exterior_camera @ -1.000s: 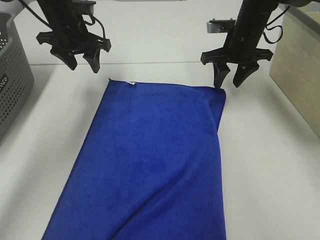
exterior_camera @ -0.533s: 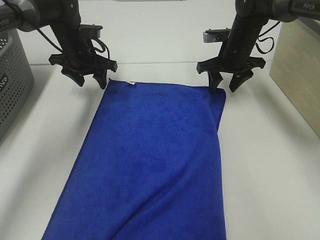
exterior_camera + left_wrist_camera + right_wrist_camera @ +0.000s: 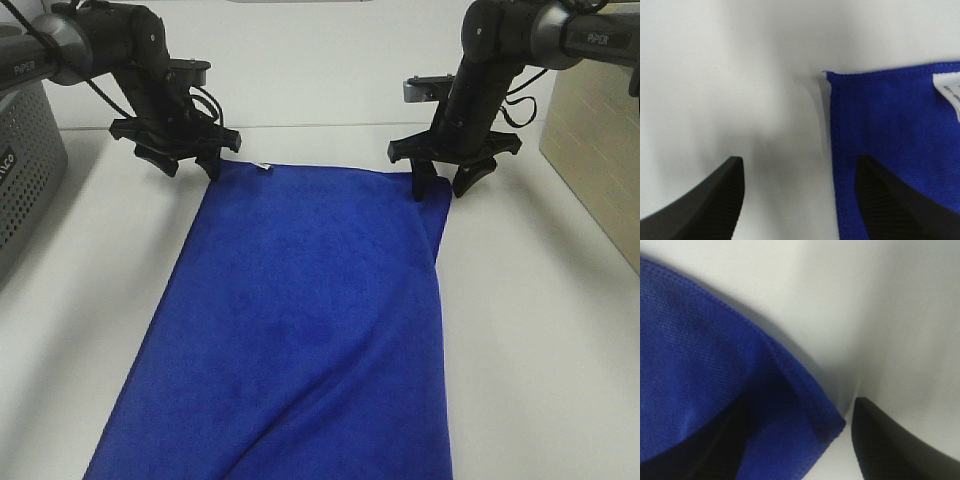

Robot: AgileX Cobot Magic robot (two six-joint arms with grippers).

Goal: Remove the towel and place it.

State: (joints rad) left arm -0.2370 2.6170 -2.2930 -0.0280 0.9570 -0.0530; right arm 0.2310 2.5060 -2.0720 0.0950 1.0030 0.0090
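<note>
The deep blue towel (image 3: 310,320) lies flat on the white table (image 3: 540,330), with a fold along its right side and a small white tag (image 3: 263,166) at the far edge. My left gripper (image 3: 192,168) is down at the far left corner, open; in the left wrist view the gripper (image 3: 800,159) straddles the towel's (image 3: 890,130) side edge, one finger on bare table and one over cloth. My right gripper (image 3: 441,188) is open at the far right corner. In the right wrist view the gripper (image 3: 800,405) straddles the towel's (image 3: 705,370) hemmed corner.
A grey perforated basket (image 3: 25,170) stands at the left edge of the table. A light wooden box (image 3: 595,130) stands at the right. Bare table surface lies on both sides of the towel.
Both grippers have come down from above the table to the towel's far corners. The left one also shifted right toward its corner. The towel has not moved.
</note>
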